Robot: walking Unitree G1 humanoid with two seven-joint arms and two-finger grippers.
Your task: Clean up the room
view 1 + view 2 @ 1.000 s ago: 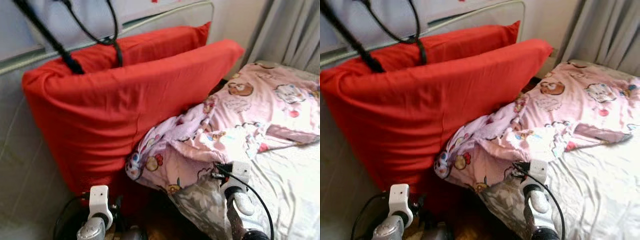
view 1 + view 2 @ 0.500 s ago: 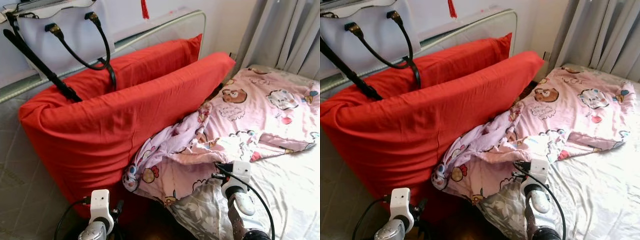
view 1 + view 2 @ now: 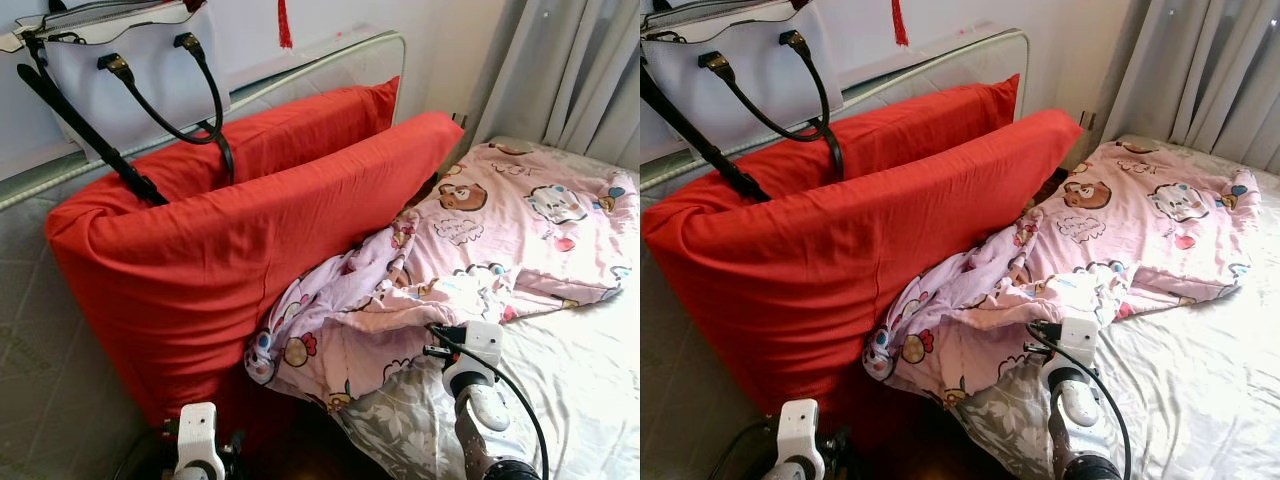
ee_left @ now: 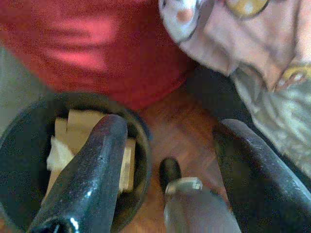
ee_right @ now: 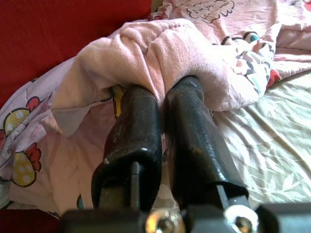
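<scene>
A bed with a pale grey, leaf-patterned sheet (image 3: 590,380) fills the right side of the scene, with grey curtains (image 3: 580,70) hanging behind its far end. One big red pad (image 3: 230,250), folded double, stands on edge along the padded grey headboard (image 3: 40,340). A pink cotton blanket printed with cartoon animals (image 3: 480,250) lies crumpled across the sheet, its near corner bunched up against the front of the red pad and drooping over the edge of the bed. A white handbag with long black straps (image 3: 120,70) rests on top of the headboard, its straps trailing down onto the red pad.

The right gripper (image 5: 163,104) is at the near fold of the blanket, its two black fingers (image 5: 138,126) pressed together and pinching a bunch of the pink fabric between their tips. The left gripper (image 4: 167,160) hangs low beside the bed, over a wooden floor (image 4: 184,131), with its fingers (image 4: 97,165) spread wide apart and nothing between them. Below it stands a round black bin (image 4: 19,141) holding crumpled pale paper and something tan, close to the foot of the red pad.
</scene>
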